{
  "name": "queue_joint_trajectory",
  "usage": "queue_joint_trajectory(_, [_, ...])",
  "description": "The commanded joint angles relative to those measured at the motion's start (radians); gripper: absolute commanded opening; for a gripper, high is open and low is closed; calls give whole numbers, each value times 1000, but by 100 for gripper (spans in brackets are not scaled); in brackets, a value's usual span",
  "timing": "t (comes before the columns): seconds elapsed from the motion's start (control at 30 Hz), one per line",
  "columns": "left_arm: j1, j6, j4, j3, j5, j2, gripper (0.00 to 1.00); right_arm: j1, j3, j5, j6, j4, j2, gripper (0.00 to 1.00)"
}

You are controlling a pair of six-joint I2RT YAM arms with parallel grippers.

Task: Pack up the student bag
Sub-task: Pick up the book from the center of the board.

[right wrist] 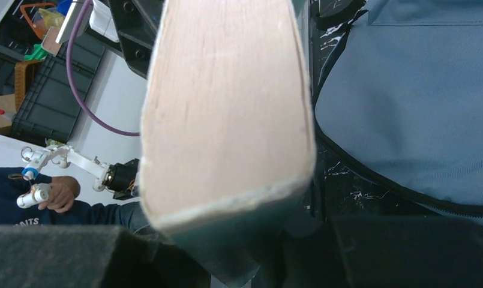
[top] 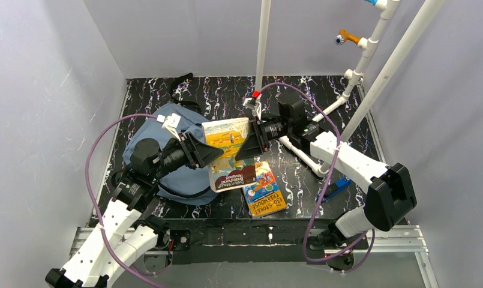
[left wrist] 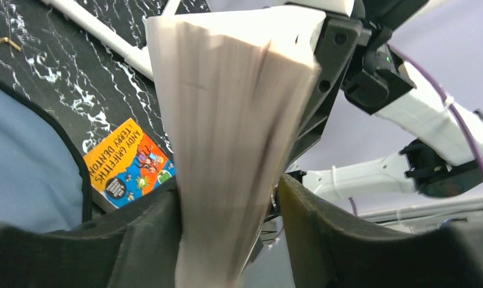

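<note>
A thick paperback, with a yellow picture and a maroon band on its cover, hangs above the table between both grippers. My right gripper is shut on its right edge; its page block fills the right wrist view. My left gripper stands open around the left edge. In the left wrist view one finger touches the book, and a small gap shows at the other finger. The slate-blue student bag lies flat on the left, under the left arm.
An orange and blue book lies on the black marbled table in front of the held one. White pipes run along the back right. A small blue object lies under the right arm. Grey walls close in three sides.
</note>
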Motion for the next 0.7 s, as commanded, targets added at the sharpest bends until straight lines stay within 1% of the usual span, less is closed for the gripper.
queue_joint_trajectory(0.0, [7, 39, -70, 71, -48, -28, 63, -4, 63, -29, -9, 7, -18, 1])
queue_joint_trajectory(0.13, [7, -37, -39, 39, -14, -35, 84, -4, 45, -32, 111, 144, -28, 1])
queue_joint_trajectory(0.2, [7, -74, -49, 20, -1, -31, 95, -7, 46, 13, 166, 201, -40, 1])
queue_joint_trajectory(0.23, [6, -84, -75, 16, -9, -30, 98, -8, 51, 34, 194, 225, -41, 1])
queue_joint_trajectory(0.3, [7, -94, -110, 2, -22, -37, 98, -9, 61, 67, 272, 293, -36, 1])
queue_joint_trajectory(0.37, [7, -128, -89, -17, -21, -48, 98, -9, 61, 73, 377, 425, -23, 1])
queue_joint_trajectory(0.5, [8, -290, 88, -86, 56, -56, 98, -14, 54, 65, 581, 667, 10, 1])
queue_joint_trajectory(0.57, [8, -334, 126, -108, 87, -61, 98, -21, 62, 66, 630, 714, 22, 1])
queue_joint_trajectory(0.67, [8, -323, 107, -103, 112, -85, 98, -37, 76, 71, 635, 713, 32, 1])
